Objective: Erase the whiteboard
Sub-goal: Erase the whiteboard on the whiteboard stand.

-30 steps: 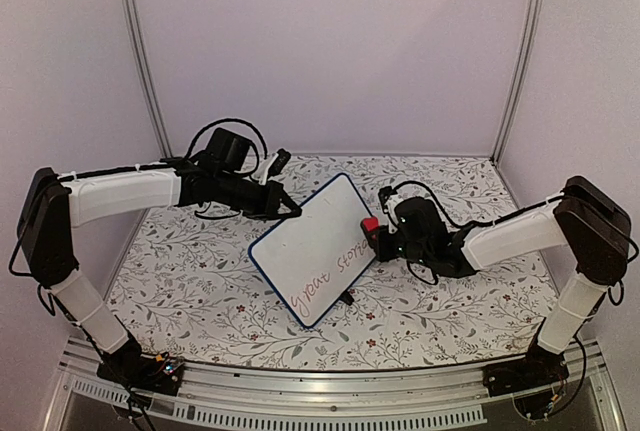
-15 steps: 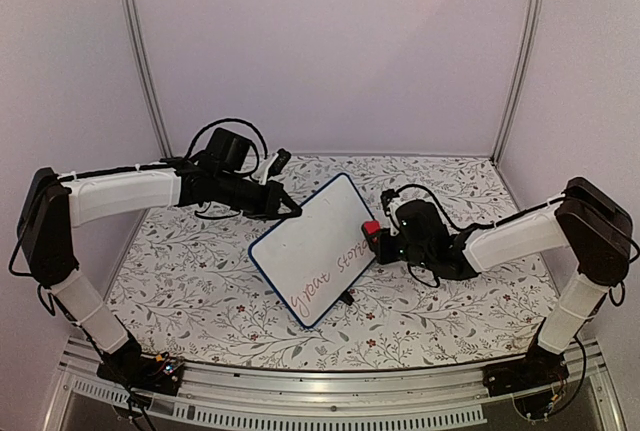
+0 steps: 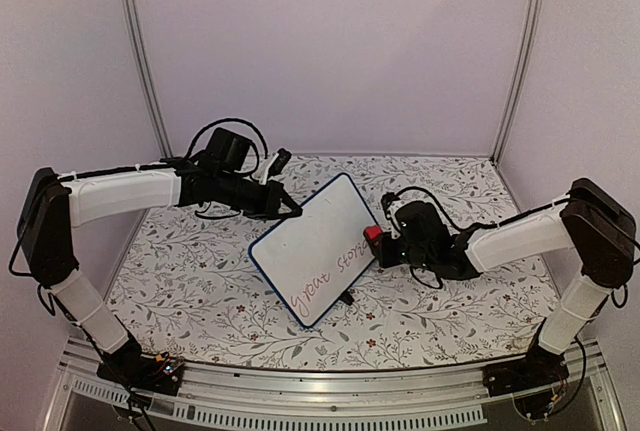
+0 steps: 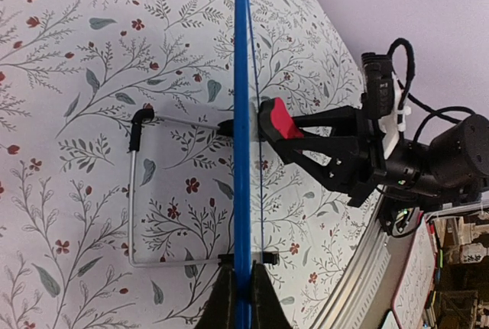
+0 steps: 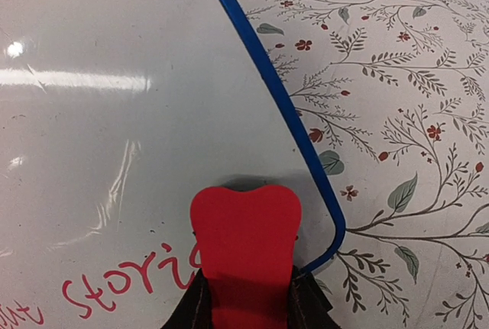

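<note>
The whiteboard [image 3: 315,249] is a white board with a blue rim, tilted on the table, with red handwriting along its lower right part. My left gripper [image 3: 291,211] is shut on its upper left rim; in the left wrist view the jaws pinch the blue edge [image 4: 242,191]. My right gripper [image 3: 378,241] is shut on a small red eraser [image 3: 371,232] that presses on the board's right edge, over the end of the red writing [image 5: 122,287]. The eraser [image 5: 246,245] fills the right wrist view's lower middle, next to the board's rounded corner [image 5: 332,230].
The table has a floral cloth [image 3: 440,301]. A thin wire stand with black clip feet [image 4: 137,191] sticks out behind the board. White walls and metal posts enclose the back and sides. An aluminium rail [image 3: 330,406] runs along the near edge.
The right gripper with the eraser has slid a little down along the board's right edge. The left arm and the board have not moved.
</note>
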You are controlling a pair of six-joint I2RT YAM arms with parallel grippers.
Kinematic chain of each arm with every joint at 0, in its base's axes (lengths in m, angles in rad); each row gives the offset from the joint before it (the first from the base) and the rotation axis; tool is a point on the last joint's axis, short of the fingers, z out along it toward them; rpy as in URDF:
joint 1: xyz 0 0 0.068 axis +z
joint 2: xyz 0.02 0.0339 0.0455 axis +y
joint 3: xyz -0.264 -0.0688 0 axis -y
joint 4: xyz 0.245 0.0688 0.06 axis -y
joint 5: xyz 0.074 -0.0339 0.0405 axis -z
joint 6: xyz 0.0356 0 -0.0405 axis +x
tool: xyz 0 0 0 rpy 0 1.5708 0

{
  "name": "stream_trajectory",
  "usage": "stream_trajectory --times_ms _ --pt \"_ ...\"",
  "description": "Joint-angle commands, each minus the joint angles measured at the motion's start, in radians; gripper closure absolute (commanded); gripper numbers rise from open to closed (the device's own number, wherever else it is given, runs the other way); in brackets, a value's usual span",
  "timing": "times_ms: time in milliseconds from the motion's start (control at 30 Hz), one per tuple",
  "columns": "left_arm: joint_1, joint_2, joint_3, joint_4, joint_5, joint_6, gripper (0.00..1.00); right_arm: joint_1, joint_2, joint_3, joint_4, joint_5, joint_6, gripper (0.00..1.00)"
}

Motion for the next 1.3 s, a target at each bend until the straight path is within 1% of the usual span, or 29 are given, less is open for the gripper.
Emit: stream_trajectory --times_ms 0,167,267,367,500,633,867,1033,1267 --pt "-0.048 0.013 0.005 0.014 0.065 0.038 1.00 0.007 -0.045 0.085 -0.054 0.018 -0.032 0.78" --pt "-0.050 0.019 0.009 0.009 0.062 0.041 1.00 0.007 -0.072 0.117 -0.072 0.003 -0.036 0.78" --pt "-0.050 0.014 0.010 0.005 0.051 0.043 0.95 0.007 -0.080 0.110 -0.091 0.003 -0.042 0.78" --pt "-0.050 0.012 0.011 0.005 0.049 0.043 0.88 0.007 -0.093 0.082 -0.100 0.013 -0.042 0.78" --pt "-0.050 0.012 0.010 0.005 0.039 0.044 0.74 0.007 -0.145 0.043 -0.110 0.004 -0.027 0.77" --pt "-0.050 0.017 0.013 0.004 0.046 0.041 0.67 0.007 -0.195 0.027 -0.130 0.015 -0.026 0.77" --pt "-0.051 -0.025 0.003 0.009 0.020 0.047 0.47 0.007 -0.224 0.013 -0.136 0.023 -0.021 0.77" --pt "-0.051 -0.044 -0.005 0.020 0.011 0.045 0.40 0.008 -0.239 0.016 -0.160 0.019 -0.016 0.77" --pt "-0.052 -0.064 -0.009 0.026 -0.014 0.054 0.30 0.011 -0.306 -0.043 -0.160 0.025 -0.004 0.77"
